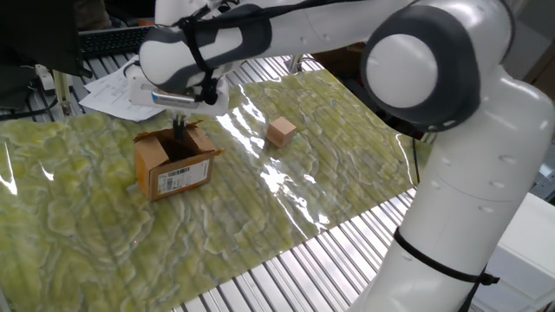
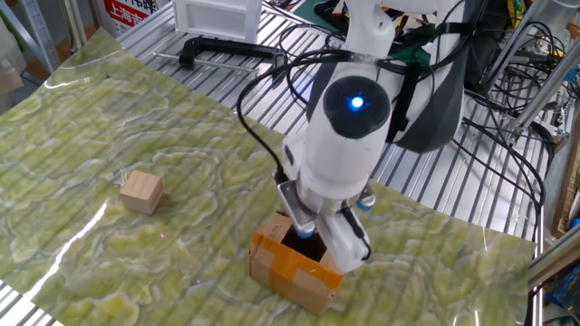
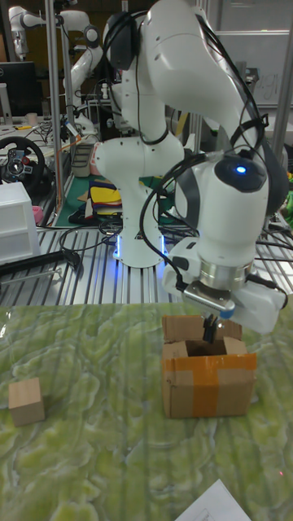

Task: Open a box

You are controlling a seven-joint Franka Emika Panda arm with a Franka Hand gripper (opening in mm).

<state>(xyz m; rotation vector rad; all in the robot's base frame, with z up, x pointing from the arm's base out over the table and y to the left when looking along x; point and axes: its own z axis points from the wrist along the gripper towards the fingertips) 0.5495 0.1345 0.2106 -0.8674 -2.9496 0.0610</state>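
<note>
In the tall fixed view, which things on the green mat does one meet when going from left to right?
Cube → box, with the gripper above its opening → paper corner at the bottom edge.

A small tan wooden cube (image 1: 280, 132) sits alone on the green marbled table cover (image 1: 104, 234), which shines with wrinkled glare. Past the cover's edge the tabletop is bare ribbed metal (image 2: 227, 86). Printed paper sheets (image 1: 117, 82) lie at one corner, with a black keyboard (image 1: 121, 39) behind them. On the far side rest a black clamp (image 2: 217, 50) and a white plastic bin (image 2: 216, 16). A steering wheel (image 3: 20, 159) stands off to the side.
</note>
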